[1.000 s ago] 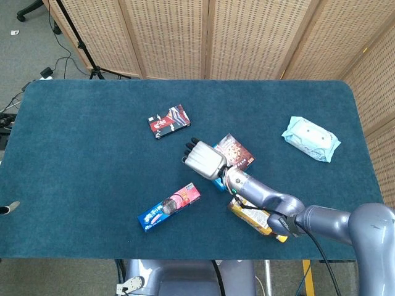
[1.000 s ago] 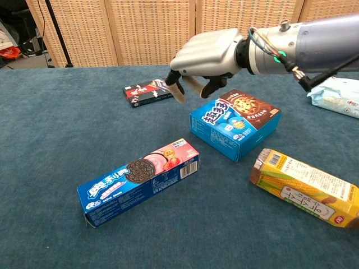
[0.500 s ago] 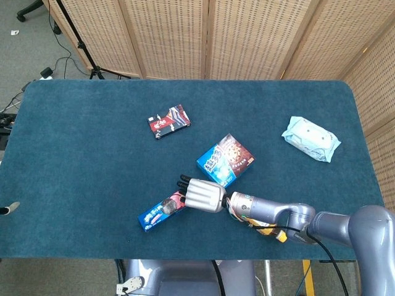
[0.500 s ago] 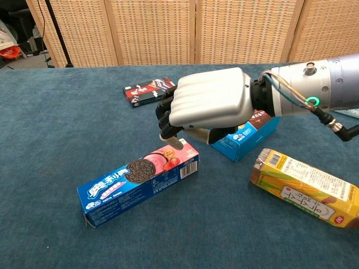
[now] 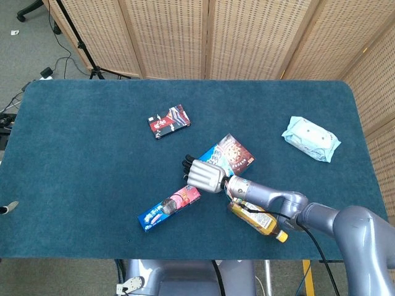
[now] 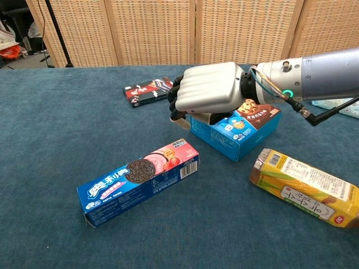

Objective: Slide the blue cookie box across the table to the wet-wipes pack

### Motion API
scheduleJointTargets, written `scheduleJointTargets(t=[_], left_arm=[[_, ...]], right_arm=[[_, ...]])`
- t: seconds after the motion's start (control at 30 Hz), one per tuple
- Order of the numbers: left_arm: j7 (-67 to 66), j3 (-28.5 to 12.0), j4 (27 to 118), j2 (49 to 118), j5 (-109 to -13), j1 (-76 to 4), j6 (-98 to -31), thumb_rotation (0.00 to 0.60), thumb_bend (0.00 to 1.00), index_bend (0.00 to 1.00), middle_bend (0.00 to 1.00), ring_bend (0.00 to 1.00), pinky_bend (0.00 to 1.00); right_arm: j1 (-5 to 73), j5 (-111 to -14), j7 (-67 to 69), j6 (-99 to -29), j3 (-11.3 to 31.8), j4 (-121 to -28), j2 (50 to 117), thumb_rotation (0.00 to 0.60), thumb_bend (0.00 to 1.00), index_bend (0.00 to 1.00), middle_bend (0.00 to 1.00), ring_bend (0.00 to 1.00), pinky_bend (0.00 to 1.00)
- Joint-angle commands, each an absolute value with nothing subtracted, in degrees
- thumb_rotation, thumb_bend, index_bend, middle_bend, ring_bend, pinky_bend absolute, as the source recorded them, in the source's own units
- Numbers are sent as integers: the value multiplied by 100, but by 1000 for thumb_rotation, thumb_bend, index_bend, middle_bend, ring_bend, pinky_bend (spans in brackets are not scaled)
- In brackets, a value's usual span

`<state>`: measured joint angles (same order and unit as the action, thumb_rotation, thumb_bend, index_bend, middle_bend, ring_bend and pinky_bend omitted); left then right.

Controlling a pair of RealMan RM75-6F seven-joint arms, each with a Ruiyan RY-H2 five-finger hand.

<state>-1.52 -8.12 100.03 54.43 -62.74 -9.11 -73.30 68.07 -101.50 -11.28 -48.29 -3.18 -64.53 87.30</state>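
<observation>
The blue cookie box [image 5: 231, 154] [image 6: 242, 130], with a brown chocolate-chip picture on its lid, lies near the table's middle. My right hand [image 5: 205, 174] [image 6: 205, 92] sits against and over its left end, with its fingers curled downward and nothing visibly clasped in them. The box's left corner is hidden under the hand. The pale blue wet-wipes pack [image 5: 311, 138] [image 6: 349, 107] lies far off to the right, near the table's right edge. In the chest view my forearm covers part of it. Only a fingertip of my left hand shows, at the head view's left edge.
A long blue Oreo box [image 5: 169, 207] [image 6: 140, 181] lies in front of and to the left of the hand. A yellow corn-drink carton [image 5: 256, 220] [image 6: 305, 188] lies under my forearm near the front edge. A red-and-black box [image 5: 169, 121] [image 6: 145, 91] sits further back.
My right hand dropped toward the Oreo box half a second ago. It has since come back up to the left end of the blue cookie box.
</observation>
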Motion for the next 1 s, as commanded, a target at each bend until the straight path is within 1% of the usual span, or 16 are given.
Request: scheduleJointTargets(t=[0.03, 0.23, 0.43, 1.0], left_arm=[[-173, -814, 10004, 5450, -6261, -916, -7328, 600, 0, 0, 0, 0, 0], [-218, -822, 10004, 5468, -6223, -933, -7312, 600, 0, 0, 0, 0, 0], [-239, -817, 10005, 5472, -6213, -948, -7283, 600, 0, 0, 0, 0, 0], [-279, -799, 10041, 5479, -6244, -947, -7305, 600, 0, 0, 0, 0, 0]], right_arm=[[6760, -10174, -1096, -4816, -363, -6185, 8862, 600, 1000, 441, 373, 211, 217], [6681, -10332, -1283, -4877, -499, -5711, 8980, 600, 1000, 441, 374, 203, 217], [6554, -10216, -1184, -4873, -497, -5377, 9017, 600, 1000, 441, 376, 200, 217], [6210, -9966, -908, -4798, -576, -5113, 8854, 600, 1000, 441, 390, 201, 217]])
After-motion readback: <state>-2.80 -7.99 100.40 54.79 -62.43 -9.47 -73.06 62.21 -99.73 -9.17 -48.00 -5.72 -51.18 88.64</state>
